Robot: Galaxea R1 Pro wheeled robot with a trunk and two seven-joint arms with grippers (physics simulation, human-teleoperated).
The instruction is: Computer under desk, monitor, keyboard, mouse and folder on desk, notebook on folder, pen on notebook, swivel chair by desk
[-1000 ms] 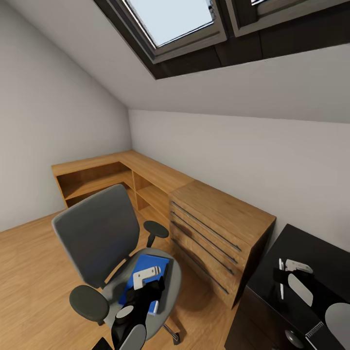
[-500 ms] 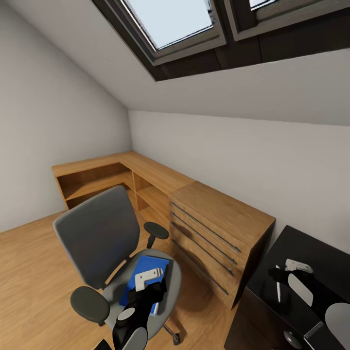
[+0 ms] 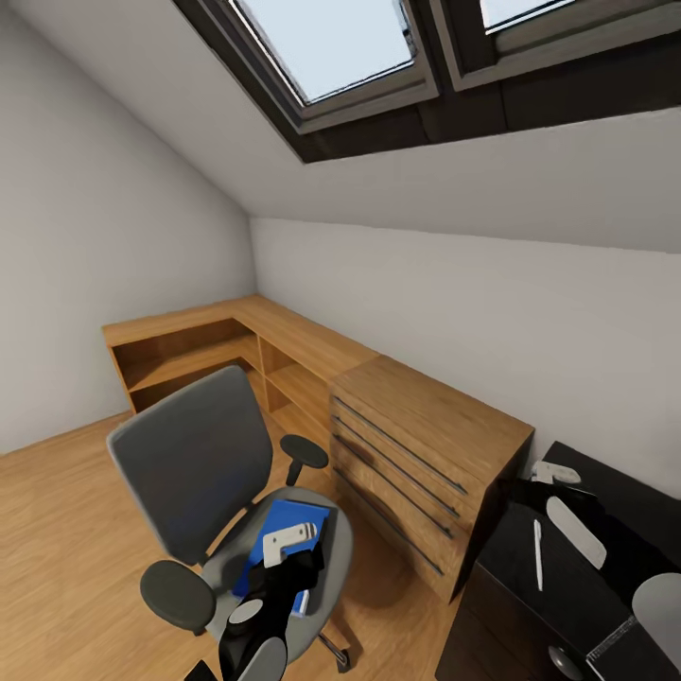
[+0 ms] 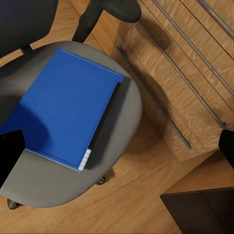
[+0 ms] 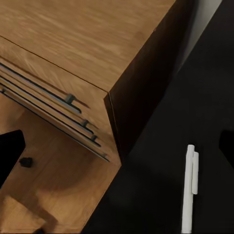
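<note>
- One chair (image 3: 203,463), one folder (image 3: 284,539), one pen (image 3: 537,554), one desk (image 3: 558,605) and one dresser (image 3: 426,445) are on show; two roof windows (image 3: 331,43) run along the top of the head view.
- The blue folder lies flat on the grey seat, lower left of centre in the head view.
- The white pen lies loose on the black desk at lower right, just beside the dresser's dark side.
- The left arm reaches up from the bottom edge, its gripper (image 3: 288,537) hovering over the folder; from the left wrist view, the fingers (image 4: 9,153) stand wide apart, gripping nothing.
- The right arm slants across the desk at far right, its gripper (image 3: 553,473) above and beyond the pen; its jaws are spread, empty, clear of the pen (image 5: 189,187).
</note>
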